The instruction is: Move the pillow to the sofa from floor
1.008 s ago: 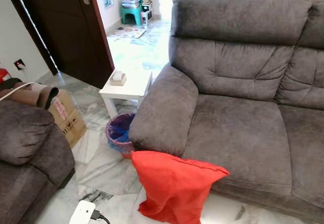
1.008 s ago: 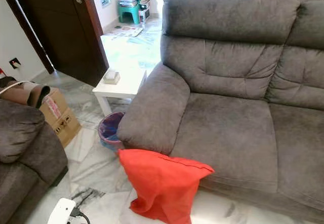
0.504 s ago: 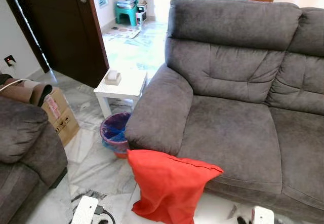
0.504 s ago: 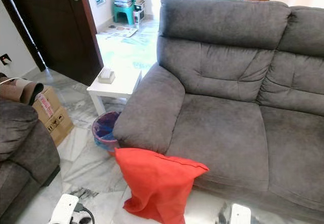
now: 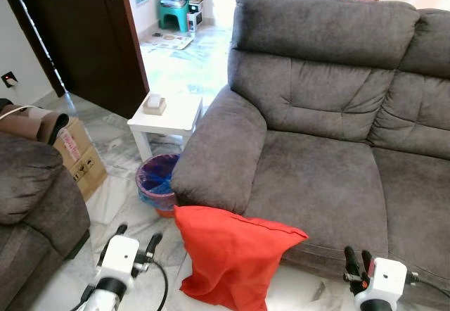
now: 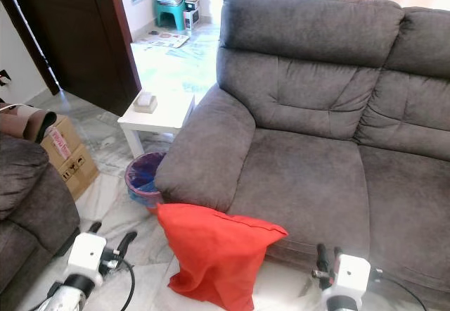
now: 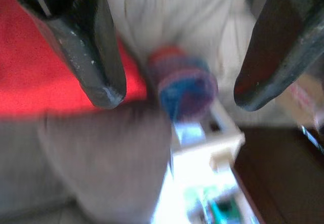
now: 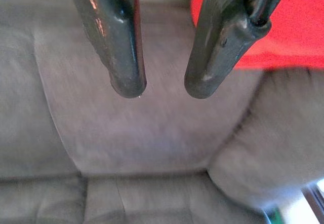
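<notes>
A red pillow (image 5: 235, 255) stands on the marble floor, leaning against the front of the grey sofa (image 5: 316, 177) below its left armrest. My left gripper (image 5: 137, 235) is low at the pillow's left, a little apart from it, open with nothing between its fingers. My right gripper (image 5: 356, 257) is low at the pillow's right, in front of the sofa seat edge, open with a narrow gap and holding nothing. The left wrist view is blurred and shows the pillow (image 7: 30, 72) beside the left gripper (image 7: 177, 97). In the right wrist view the right gripper (image 8: 166, 88) faces the seat cushion, with the pillow (image 8: 293, 26) off to one side.
A bin with a blue liner (image 5: 158, 181) sits beside the armrest, just behind the pillow. A white side table (image 5: 169, 117) carries a small box. A second grey sofa (image 5: 35, 198) and a cardboard box (image 5: 81, 160) stand at the left, a dark door (image 5: 84, 29) behind.
Both grippers have risen into the head views, one on each side of the pillow. The camera has shifted slightly; the pillow still leans on the sofa front.
</notes>
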`<state>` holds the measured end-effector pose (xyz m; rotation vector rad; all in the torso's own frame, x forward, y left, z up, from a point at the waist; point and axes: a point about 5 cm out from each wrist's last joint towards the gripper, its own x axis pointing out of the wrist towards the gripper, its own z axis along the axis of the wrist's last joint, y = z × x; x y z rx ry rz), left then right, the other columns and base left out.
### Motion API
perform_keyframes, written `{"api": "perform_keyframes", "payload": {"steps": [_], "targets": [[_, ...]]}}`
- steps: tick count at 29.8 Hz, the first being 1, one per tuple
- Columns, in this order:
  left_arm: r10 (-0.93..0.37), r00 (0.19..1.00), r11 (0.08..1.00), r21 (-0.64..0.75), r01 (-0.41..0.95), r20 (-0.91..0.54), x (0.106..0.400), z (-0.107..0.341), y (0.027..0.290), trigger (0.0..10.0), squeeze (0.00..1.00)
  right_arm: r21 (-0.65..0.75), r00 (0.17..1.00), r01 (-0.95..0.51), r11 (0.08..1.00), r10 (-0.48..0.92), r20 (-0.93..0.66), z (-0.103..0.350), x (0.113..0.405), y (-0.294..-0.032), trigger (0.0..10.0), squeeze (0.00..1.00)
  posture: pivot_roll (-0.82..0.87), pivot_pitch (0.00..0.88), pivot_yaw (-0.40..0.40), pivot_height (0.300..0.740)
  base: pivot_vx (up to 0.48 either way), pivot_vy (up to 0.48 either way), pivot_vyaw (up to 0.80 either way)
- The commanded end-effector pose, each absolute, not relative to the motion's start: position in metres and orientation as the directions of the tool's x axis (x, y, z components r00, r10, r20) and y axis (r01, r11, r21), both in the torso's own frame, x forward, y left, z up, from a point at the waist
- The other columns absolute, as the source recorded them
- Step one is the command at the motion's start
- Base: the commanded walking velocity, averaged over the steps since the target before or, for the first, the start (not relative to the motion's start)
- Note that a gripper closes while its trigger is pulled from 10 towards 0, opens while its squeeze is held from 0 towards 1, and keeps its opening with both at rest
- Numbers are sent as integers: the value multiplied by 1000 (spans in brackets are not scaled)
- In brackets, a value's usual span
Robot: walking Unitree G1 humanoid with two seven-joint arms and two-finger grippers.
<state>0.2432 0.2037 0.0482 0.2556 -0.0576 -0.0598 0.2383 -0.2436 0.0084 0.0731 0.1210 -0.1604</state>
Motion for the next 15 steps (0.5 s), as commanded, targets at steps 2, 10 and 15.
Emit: {"api": "perform_keyframes", "payload": {"steps": [2, 10, 15], "targets": [[-40, 998, 967, 255, 24, 55, 238, 51, 211, 10000, 0, 80, 983, 174, 982, -168, -75, 16, 239, -244, 10000, 0, -42, 71, 22, 740, 0, 0, 0], [75, 997, 964, 252, -81, 33, 232, 58, 229, 10000, 0, 100, 984, 171, 980, -167, -55, 21, 235, -238, 10000, 0, -47, 47, 19, 740, 0, 0, 0], [67, 997, 969, 236, -73, 31, 236, 58, 229, 10000, 0, 89, 992, 111, 990, -105, -76, 24, 241, -231, 10000, 0, -60, 35, 12, 740, 0, 0, 0]]}}
